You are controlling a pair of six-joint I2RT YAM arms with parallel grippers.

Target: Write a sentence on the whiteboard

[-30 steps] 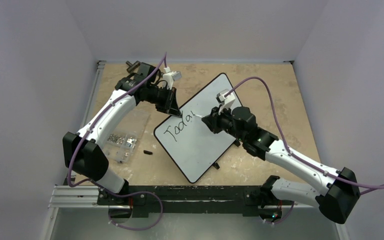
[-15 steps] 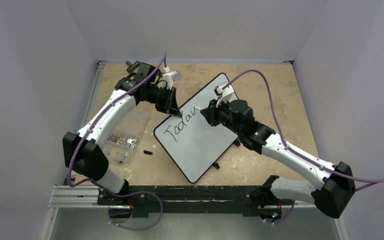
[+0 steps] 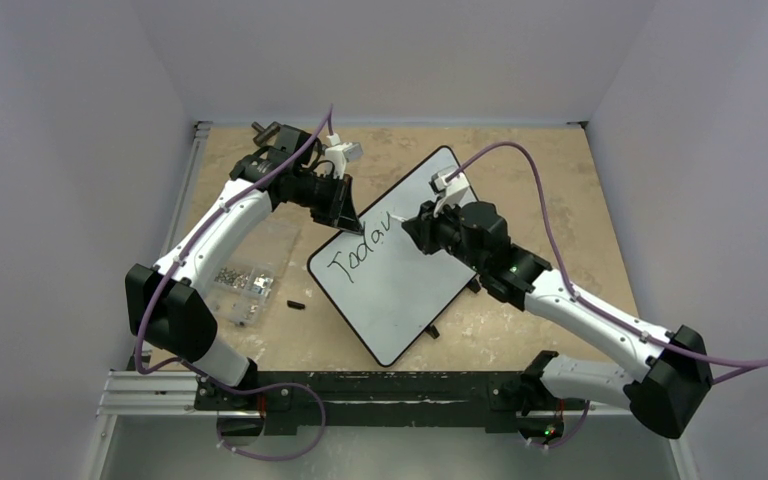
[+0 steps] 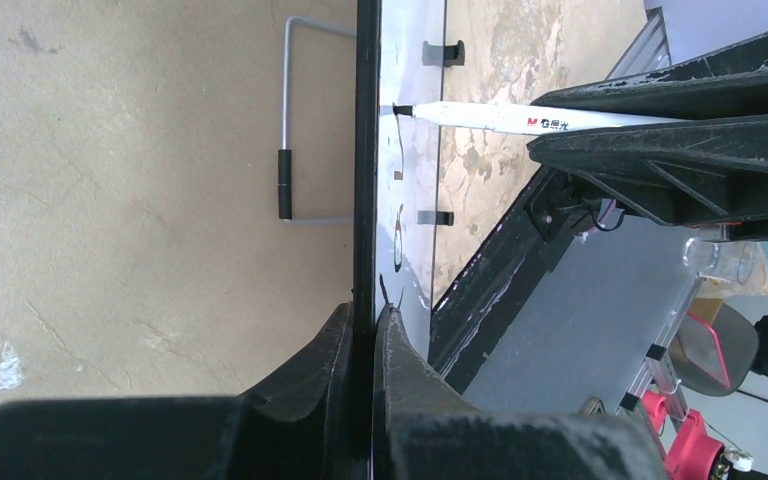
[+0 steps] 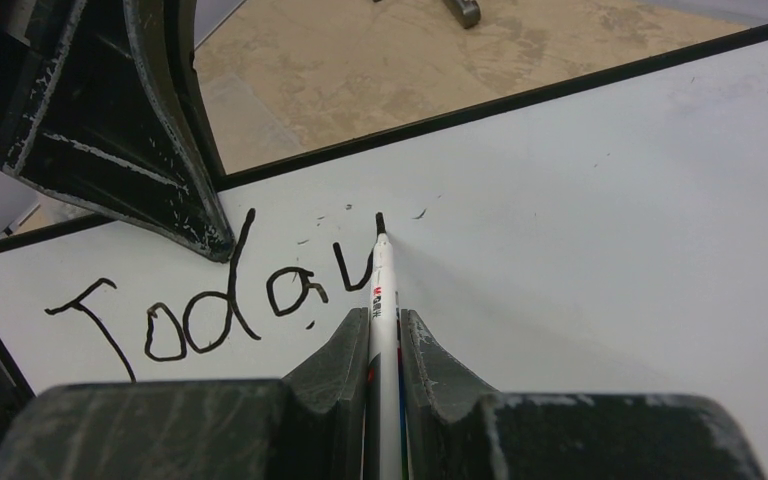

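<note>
The whiteboard point(image 3: 400, 285) stands tilted on small feet mid-table, its face also in the right wrist view point(image 5: 610, 200). The sentence point(image 3: 360, 250) reads "Toda" plus a partial letter in black point(image 5: 190, 310). My left gripper point(image 3: 345, 215) is shut on the board's upper left rim point(image 4: 365, 200), seen edge-on. My right gripper point(image 3: 412, 232) is shut on a white marker point(image 5: 380, 300). The marker's black tip point(image 5: 380, 220) touches the board at the top of the last stroke; the marker also shows in the left wrist view point(image 4: 500, 118).
A clear plastic box of screws point(image 3: 245, 280) lies left of the board. A small black cap point(image 3: 295, 303) lies on the table by the board's lower left corner. A wire stand point(image 4: 295, 120) props the board from behind. Walls close in on three sides.
My right gripper moved up the board with the marker, drawing the up-stroke of the letter after "Toda". The left arm and the board stayed still.
</note>
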